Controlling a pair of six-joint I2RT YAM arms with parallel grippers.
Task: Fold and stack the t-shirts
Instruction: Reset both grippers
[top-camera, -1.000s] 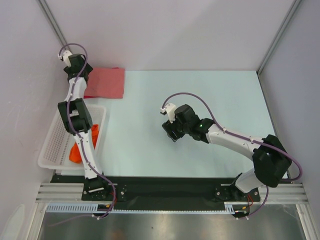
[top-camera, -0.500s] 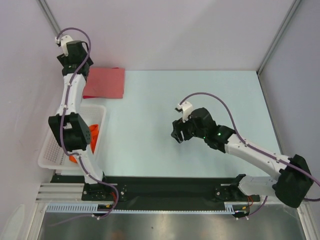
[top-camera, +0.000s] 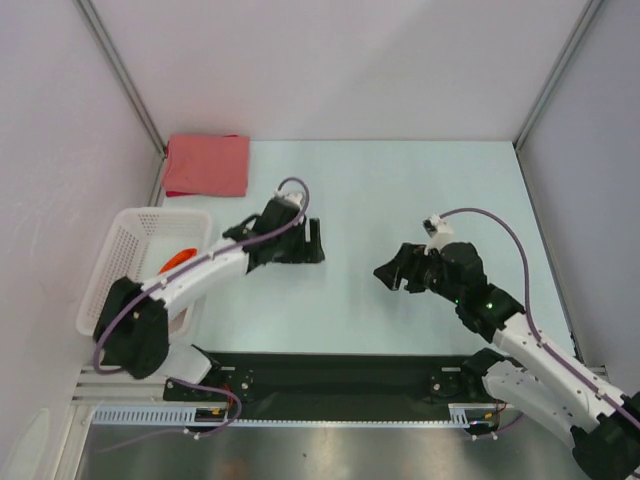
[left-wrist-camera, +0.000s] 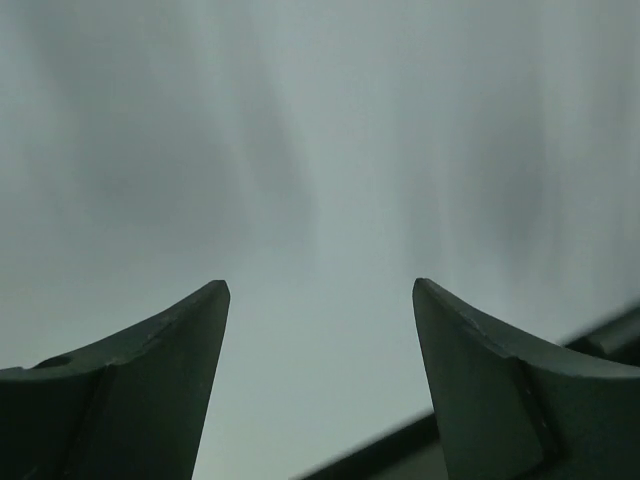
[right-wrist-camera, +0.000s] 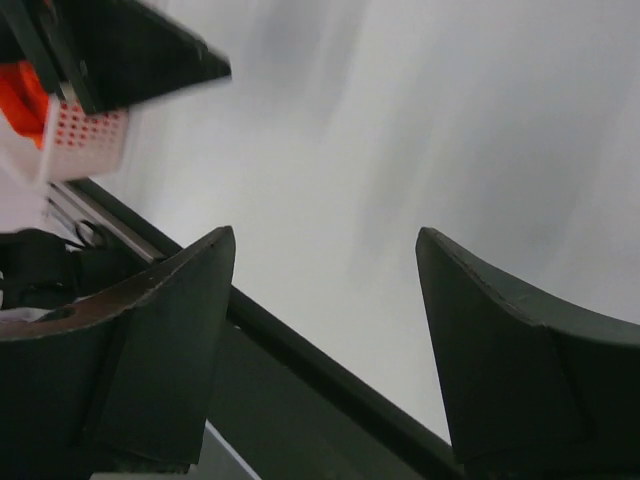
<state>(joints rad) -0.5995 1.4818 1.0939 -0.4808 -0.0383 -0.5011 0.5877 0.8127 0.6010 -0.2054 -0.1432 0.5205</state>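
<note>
Left gripper (top-camera: 315, 242) swung off flat-folded salmon tee (top-camera: 207, 166).

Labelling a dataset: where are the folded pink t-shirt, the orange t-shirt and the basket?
Folded pink t-shirt (top-camera: 207, 166): top view, its middle.
Orange t-shirt (top-camera: 177, 259): top view, exposed fold.
Basket (top-camera: 128, 258): top view, bare mesh.

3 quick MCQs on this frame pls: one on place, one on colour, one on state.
1. Where is the folded t-shirt?
A) far-left corner of the table
B) near-right corner
C) table centre

2. What colour is the cloth in the white basket?
A) blue
B) orange
C) green

3. What state is the left gripper in?
A) shut on a shirt
B) shut, empty
C) open, empty

Key:
1 A, the top view shows it flat at the far-left corner.
2 B, orange shows inside the mesh.
3 C, the left wrist view shows the fingers apart with nothing between.
</note>
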